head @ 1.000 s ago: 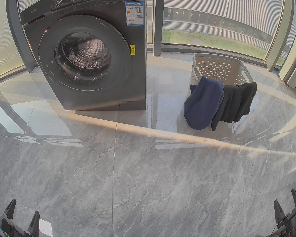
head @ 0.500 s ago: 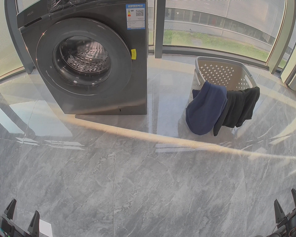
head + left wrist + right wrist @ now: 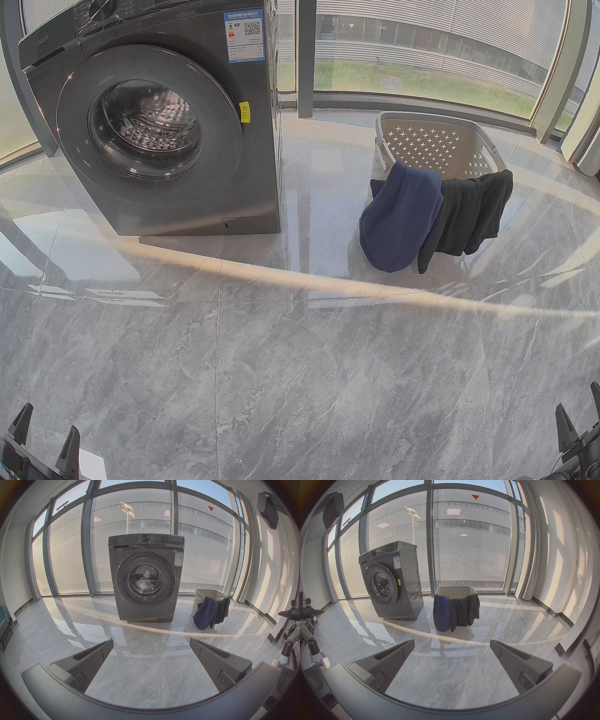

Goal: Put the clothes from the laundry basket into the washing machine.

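washing machine (image 3: 156, 125): dark grey front-loader, stands on the floor ahead and to the left, before the tall windows (image 3: 425, 50). round door (image 3: 147, 128) sits flush against the front, with the steel drum seen through its glass. bears a blue-edged label (image 3: 244, 27) at the front's upper right corner and a small yellow sticker (image 3: 244, 112) just beside the door's right edge.

laundry basket (image 3: 437, 122): pale grey plastic with star-shaped holes in its walls. stands on the floor to the right of the machine, well apart from it, near the window frame.

navy blue garment (image 3: 400, 219): drapes over the basket's near rim and hangs down the outside almost to the floor. black garment (image 3: 469, 209): drapes over the same rim just to the right, touching the blue one. bottom of the basket hidden behind both.

left gripper (image 3: 45, 431): sits low at the near left over bare tile, well apart from machine and basket. fingers spread wide, released, grasping nothing. faces the machine's front in the left wrist view (image 3: 150, 642).

right gripper (image 3: 578, 406): sits low at the near right, also over bare tile and well apart from the basket. fingers likewise spread, released, grasping nothing. faces the basket and its two garments in the right wrist view (image 3: 452, 642).

floor (image 3: 312, 375): glossy grey marble tile, crossed by a band of sunlight between the grippers and the machine.
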Tool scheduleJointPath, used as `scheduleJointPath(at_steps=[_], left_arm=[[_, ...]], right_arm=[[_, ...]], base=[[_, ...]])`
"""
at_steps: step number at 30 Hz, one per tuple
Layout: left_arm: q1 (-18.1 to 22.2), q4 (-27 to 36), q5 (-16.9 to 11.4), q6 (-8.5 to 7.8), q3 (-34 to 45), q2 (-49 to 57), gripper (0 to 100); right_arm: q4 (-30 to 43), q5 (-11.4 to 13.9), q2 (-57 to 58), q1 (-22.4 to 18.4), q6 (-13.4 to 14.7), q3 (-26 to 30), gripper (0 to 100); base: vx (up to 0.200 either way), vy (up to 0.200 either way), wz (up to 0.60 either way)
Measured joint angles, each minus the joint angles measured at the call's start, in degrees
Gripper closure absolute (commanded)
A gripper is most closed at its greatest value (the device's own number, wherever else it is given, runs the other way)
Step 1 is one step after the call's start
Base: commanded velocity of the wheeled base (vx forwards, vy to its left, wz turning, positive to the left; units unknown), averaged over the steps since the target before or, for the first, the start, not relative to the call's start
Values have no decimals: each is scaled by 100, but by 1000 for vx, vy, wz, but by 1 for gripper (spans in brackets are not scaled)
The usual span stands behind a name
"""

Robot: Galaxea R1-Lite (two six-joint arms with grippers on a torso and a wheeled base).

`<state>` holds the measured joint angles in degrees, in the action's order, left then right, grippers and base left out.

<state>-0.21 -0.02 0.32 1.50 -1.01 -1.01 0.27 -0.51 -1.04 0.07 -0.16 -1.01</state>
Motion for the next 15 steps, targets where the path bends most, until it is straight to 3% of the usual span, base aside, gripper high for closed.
scheduleJointPath(at_steps=[9, 15], left_arm=[[2, -2, 0, 6, 0, 0, 0], [2, 0, 0, 0, 0, -2, 0]], right_arm=[[0, 0, 0, -5, 0, 0, 0], [-2, -2, 0, -2, 0, 0, 0]], base=[[200, 0, 0], [0, 0, 0]])
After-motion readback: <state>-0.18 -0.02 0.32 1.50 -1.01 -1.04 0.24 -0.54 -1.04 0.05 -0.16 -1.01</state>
